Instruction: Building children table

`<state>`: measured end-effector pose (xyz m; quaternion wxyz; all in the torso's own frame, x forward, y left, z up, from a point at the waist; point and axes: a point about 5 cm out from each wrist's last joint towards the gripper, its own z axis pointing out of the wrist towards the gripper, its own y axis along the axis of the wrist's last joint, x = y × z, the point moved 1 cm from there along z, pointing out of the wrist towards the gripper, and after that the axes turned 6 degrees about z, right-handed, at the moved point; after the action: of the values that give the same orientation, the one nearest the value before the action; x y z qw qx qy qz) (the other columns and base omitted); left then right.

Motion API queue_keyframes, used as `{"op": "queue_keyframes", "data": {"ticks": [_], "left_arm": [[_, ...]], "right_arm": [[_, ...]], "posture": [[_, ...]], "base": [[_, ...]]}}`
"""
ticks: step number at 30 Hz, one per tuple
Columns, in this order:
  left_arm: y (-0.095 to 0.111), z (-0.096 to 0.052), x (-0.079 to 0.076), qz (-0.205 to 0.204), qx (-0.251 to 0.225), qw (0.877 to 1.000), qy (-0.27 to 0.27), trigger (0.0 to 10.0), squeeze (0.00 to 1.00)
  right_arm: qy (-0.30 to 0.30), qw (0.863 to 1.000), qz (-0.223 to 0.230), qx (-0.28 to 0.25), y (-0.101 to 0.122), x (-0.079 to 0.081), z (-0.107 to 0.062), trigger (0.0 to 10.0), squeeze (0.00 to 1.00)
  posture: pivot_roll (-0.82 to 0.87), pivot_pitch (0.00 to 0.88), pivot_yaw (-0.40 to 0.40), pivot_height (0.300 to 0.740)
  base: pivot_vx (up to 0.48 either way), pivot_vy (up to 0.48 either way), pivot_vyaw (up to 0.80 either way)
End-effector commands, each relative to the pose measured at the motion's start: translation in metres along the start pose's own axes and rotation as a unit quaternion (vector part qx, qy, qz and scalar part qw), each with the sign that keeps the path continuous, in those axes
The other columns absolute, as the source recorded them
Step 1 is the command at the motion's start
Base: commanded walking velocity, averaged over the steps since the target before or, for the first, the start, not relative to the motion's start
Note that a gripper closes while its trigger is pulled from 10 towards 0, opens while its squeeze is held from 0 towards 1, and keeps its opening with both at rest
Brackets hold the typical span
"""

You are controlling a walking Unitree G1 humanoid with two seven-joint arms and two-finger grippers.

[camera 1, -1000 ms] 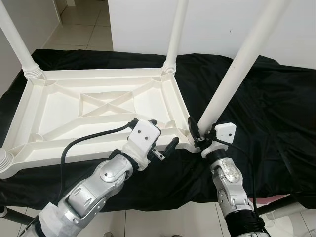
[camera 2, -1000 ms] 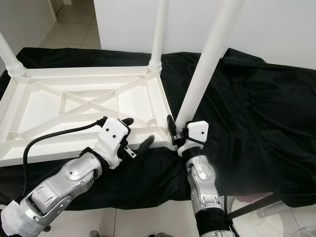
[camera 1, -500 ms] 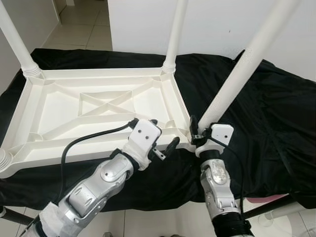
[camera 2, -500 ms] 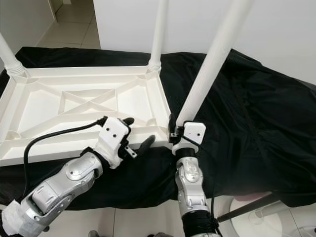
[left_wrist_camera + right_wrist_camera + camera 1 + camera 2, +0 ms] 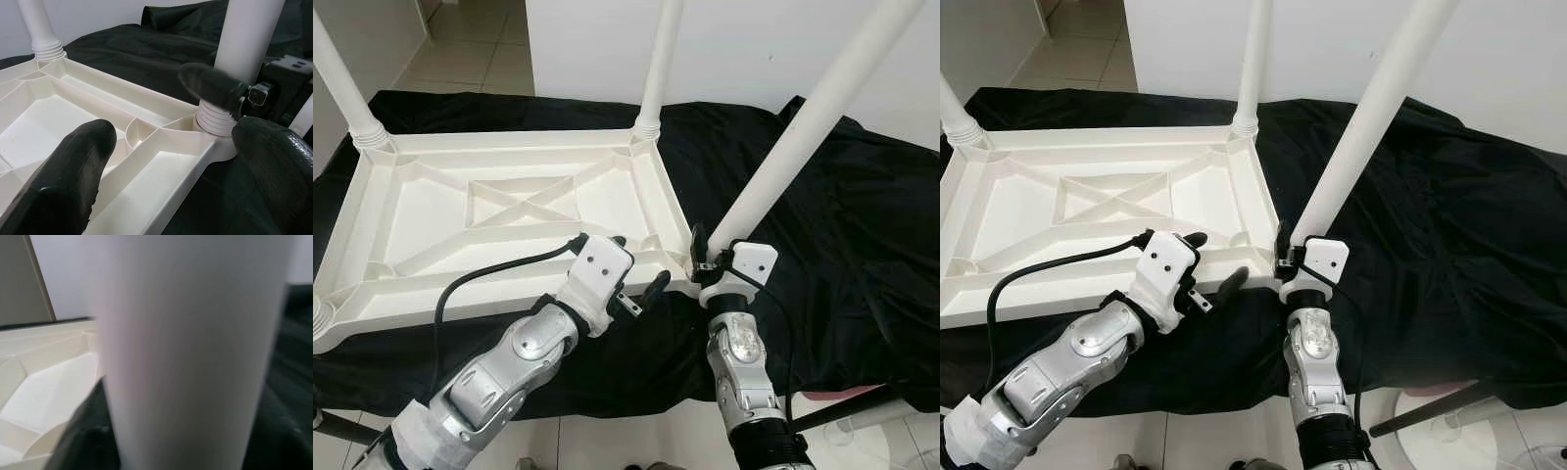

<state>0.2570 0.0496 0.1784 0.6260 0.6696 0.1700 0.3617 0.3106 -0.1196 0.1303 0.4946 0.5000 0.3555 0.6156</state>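
2 grippers at the tabletop's [image 5: 509,211] near right corner: right gripper [image 5: 710,262] clamps the tilted leg [image 5: 793,137], left gripper [image 5: 631,274] spread wide over the rim.

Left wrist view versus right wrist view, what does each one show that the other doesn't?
Left wrist alone: the left gripper's spread black fingers, the leg's ribbed base collar at the corner, another upright leg. Right wrist alone: the smooth white plastic leg shaft very close and blurred. Both: the upturned white plastic tabletop's ribbed underside and the black cloth.
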Motion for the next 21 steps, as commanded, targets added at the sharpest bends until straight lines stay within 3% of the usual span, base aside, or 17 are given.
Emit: {"op": "queue_keyframes", "data": {"ticks": [1, 3, 7, 8, 10, 11, 16, 17, 21], "left_arm": [[0.003, -0.002, -0.014, 0.005, -0.012, 0.995, -0.104, 10.0, 0.0], [0.003, -0.002, -0.014, 0.004, -0.012, 0.995, -0.103, 10.0, 0.0], [0.003, -0.001, -0.015, 0.003, -0.013, 0.995, -0.103, 10.0, 0.0], [0.003, -0.001, -0.015, 0.003, -0.013, 0.995, -0.104, 10.0, 0.0], [0.003, -0.001, -0.015, 0.003, -0.013, 0.995, -0.104, 10.0, 0.0], [0.003, 0.0, -0.016, 0.002, -0.013, 0.995, -0.104, 10.0, 0.0], [0.004, 0.001, -0.016, 0.003, -0.016, 0.994, -0.105, 10.0, 0.0], [0.004, 0.001, -0.016, 0.002, -0.017, 0.994, -0.105, 10.0, 0.0], [0.004, 0.002, -0.017, 0.003, -0.017, 0.994, -0.106, 10.0, 0.0]], "right_arm": [[-0.023, 0.997, 0.011, 0.067, -0.027, -0.006, -0.015, 10.0, 0.94], [-0.014, 0.998, 0.012, 0.062, -0.025, -0.005, -0.014, 10.0, 1.0], [0.019, 0.999, 0.005, 0.049, -0.019, -0.007, -0.01, 10.0, 1.0], [0.034, 0.998, 0.002, 0.046, -0.016, -0.008, -0.008, 10.0, 0.85], [0.034, 0.998, 0.002, 0.046, -0.016, -0.008, -0.008, 10.0, 0.85], [0.057, 0.998, -0.002, 0.042, -0.012, -0.01, -0.004, 10.0, 0.0], [0.136, 0.99, -0.023, 0.035, 0.001, -0.015, 0.009, 10.0, 0.0], [0.146, 0.988, -0.023, 0.034, 0.004, -0.016, 0.014, 0.0, 0.0], [0.149, 0.988, -0.022, 0.03, 0.01, -0.022, 0.022, 0.0, 0.0]], "posture": [[0.02, 0.122, -0.07, 0.74], [0.02, 0.121, -0.072, 0.74], [0.02, 0.117, -0.075, 0.74], [0.02, 0.117, -0.075, 0.74], [0.02, 0.117, -0.075, 0.74], [0.02, 0.114, -0.076, 0.74], [0.01, 0.11, -0.075, 0.74], [0.01, 0.108, -0.074, 0.74], [0.01, 0.1, -0.077, 0.74]], "base": [[0.0, 0.0, 0.0], [0.0, 0.0, 0.0], [0.0, 0.0, 0.0], [0.0, 0.0, 0.0], [0.0, 0.0, 0.0], [0.0, 0.0, 0.0], [0.0, 0.0, 0.0], [0.0, 0.0, 0.0], [0.0, 0.0, 0.0]]}}
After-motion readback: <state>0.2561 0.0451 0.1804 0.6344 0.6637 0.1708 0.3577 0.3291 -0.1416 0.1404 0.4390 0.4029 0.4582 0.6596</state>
